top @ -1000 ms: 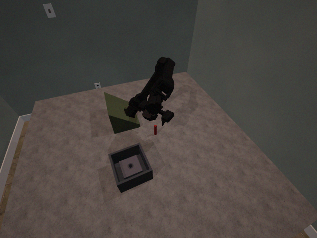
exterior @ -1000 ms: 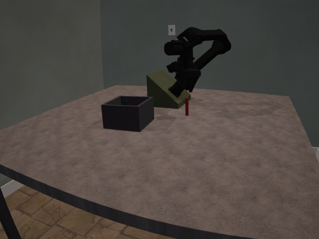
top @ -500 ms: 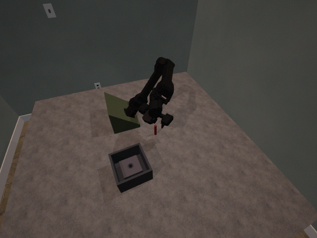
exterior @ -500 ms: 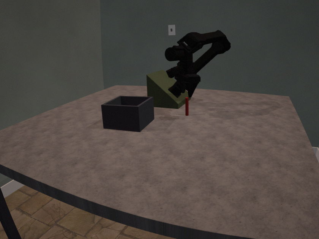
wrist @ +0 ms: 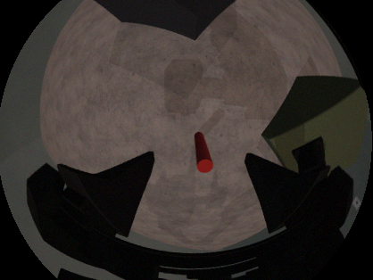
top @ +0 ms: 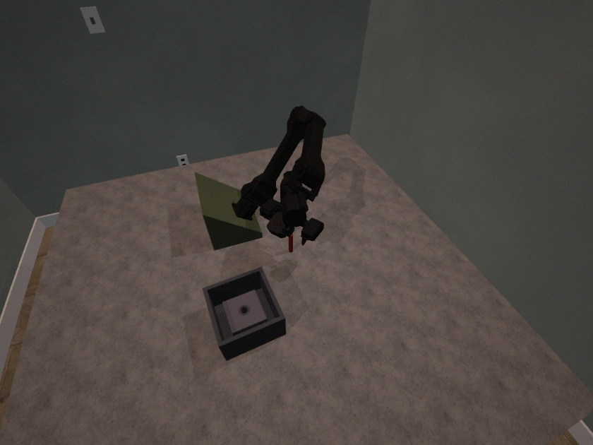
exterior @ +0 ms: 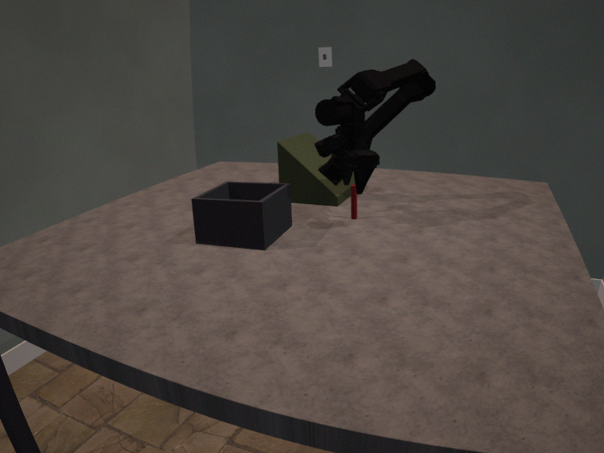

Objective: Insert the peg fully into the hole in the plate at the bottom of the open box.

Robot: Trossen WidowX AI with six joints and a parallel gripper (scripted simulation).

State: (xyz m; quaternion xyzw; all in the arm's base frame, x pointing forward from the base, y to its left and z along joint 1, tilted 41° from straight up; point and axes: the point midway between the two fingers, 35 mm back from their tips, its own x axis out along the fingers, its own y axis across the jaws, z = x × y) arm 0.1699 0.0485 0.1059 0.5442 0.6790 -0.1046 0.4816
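Observation:
A small red peg [top: 290,244] stands upright on the table; it also shows in the exterior view [exterior: 353,202] and in the wrist view [wrist: 203,153]. My gripper [top: 293,235] hangs directly above the peg, open wide, with a finger on each side of the peg's top and not touching it [wrist: 201,173]. The open dark box sits in front of the peg, apart from it. A light plate [top: 245,311] with a round hole [top: 244,310] lies on the box floor. In the exterior view the box [exterior: 242,213] hides its own plate.
A green wedge-shaped block [top: 224,212] stands just behind and to the left of the peg, close to my arm; it shows at the right of the wrist view [wrist: 318,120]. Table edges are far off.

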